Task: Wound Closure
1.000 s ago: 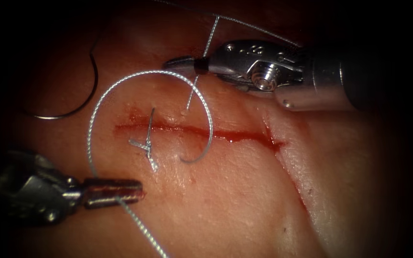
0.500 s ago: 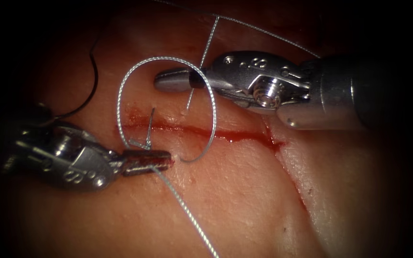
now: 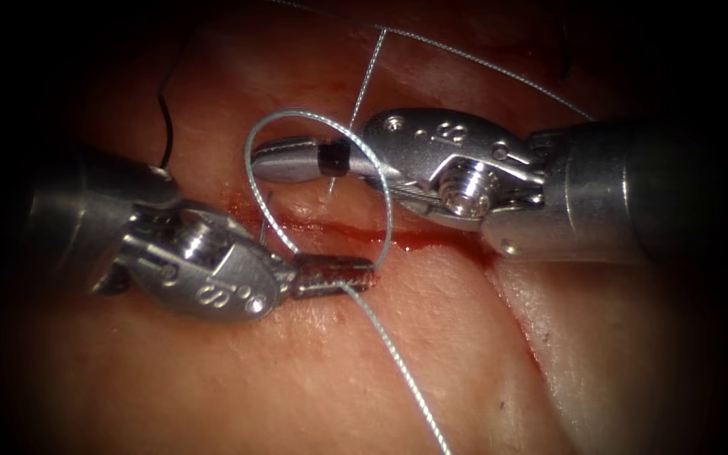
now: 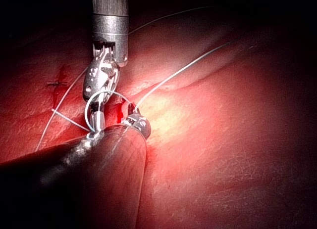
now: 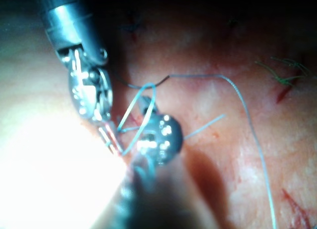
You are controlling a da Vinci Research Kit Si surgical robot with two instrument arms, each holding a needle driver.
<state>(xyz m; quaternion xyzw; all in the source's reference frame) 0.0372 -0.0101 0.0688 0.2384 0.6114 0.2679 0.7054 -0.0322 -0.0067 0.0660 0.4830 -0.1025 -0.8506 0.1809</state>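
Left tool [image 3: 334, 276] comes in from the left, jaws clamped on the thread [image 3: 398, 362] just below the cut [image 3: 431, 240]; the thread runs from the jaws down and to the right over the tissue [image 3: 364, 388]. From the same grip the thread rises in a loop [image 3: 297, 118] that passes around the right tool [image 3: 284, 160], which lies above the cut, tip pointing left. Right tool's jaws are together, empty as far as visible, with the loop draped over them. Another strand [image 3: 364, 76] runs up from the tissue near the right tool. Red fluid [image 3: 414, 244] lines the cut. The needle [image 3: 162, 109] lies far left above the cut, free of both tools; can't tell whether it touches the tissue. The left wrist view shows the loop [image 4: 101, 98] around the right tool [image 4: 99, 117].
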